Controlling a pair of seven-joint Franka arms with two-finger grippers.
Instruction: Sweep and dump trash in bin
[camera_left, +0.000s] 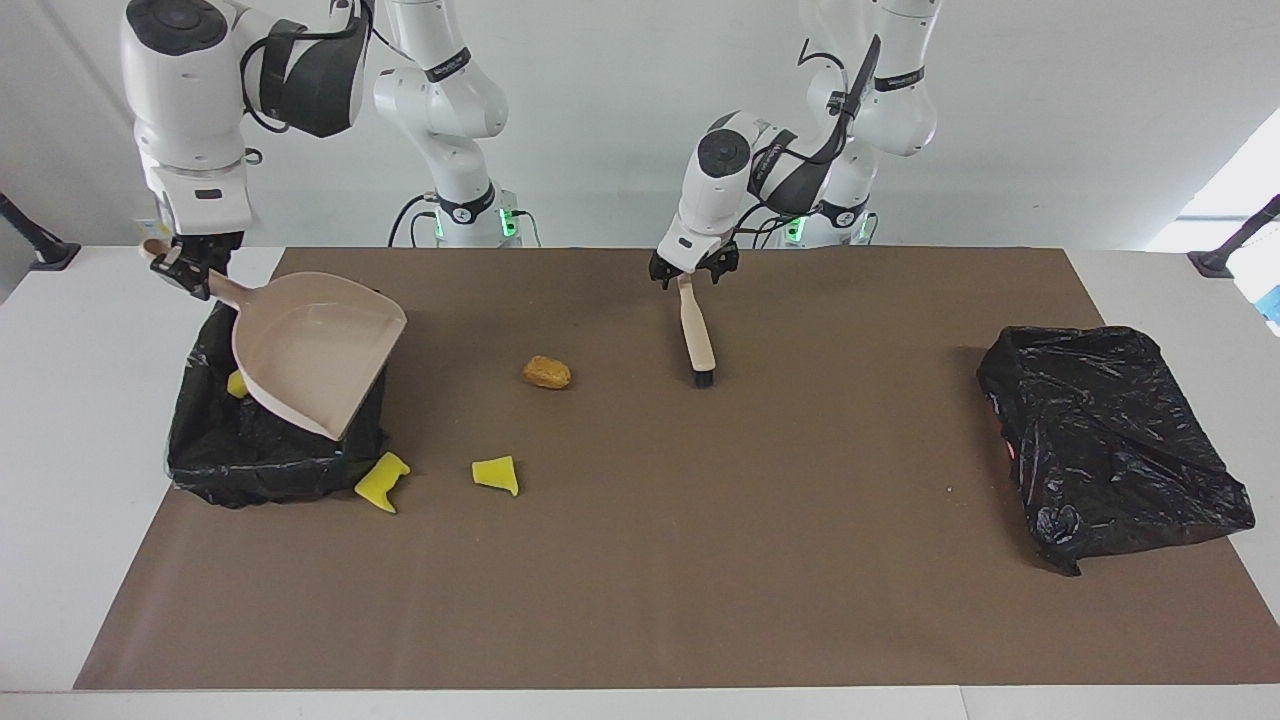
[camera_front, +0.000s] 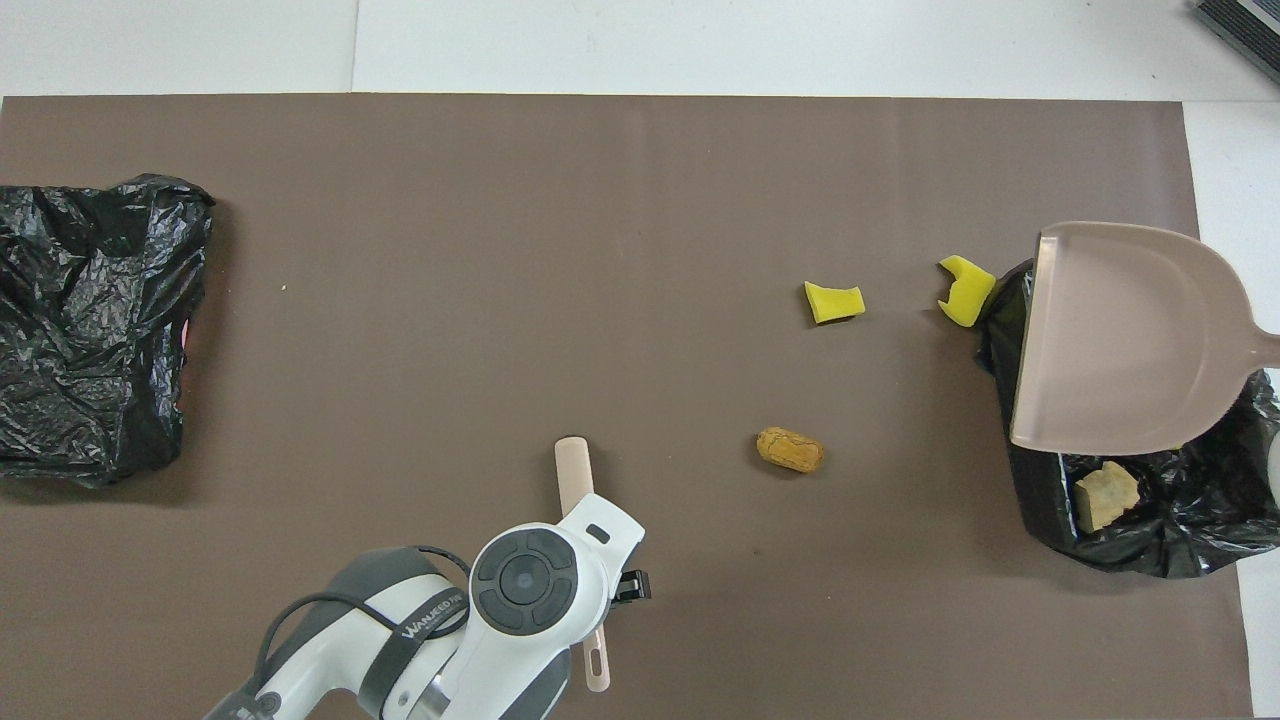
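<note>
The trash is scattered toward the right arm's end of the surface (camera_left: 640, 600). A brown bun-like lump (camera_left: 547, 372) lies on the brown mat, near the middle and closest to the robots of the loose pieces. Two yellow sponge pieces are seen farther from the robots: one (camera_left: 496, 473) lies apart on the mat, the other (camera_left: 382, 481) lies just beside the bin (camera_left: 260, 450), touching its black liner. Inside the bin, a small yellow scrap (camera_left: 237, 384) is visible in the facing view and a pale tan foam chunk (camera_front: 1106, 495) in the overhead view.

The beige dustpan (camera_left: 315, 350) is held tilted over the bin, its pan empty. Its handle is clamped between the fingers of the right gripper (camera_left: 190, 268), which hangs high by the bin's outer side, away from the mat.

A brush (camera_left: 697, 335) lies with its dark bristle end on the mat, beside the bun-like lump toward the left arm's end. Its handle end is under the open fingers of the left gripper (camera_left: 688, 272).

A second black bag-covered bin (camera_left: 1110, 440) is set at the left arm's end of the surface, well apart from everything else.
</note>
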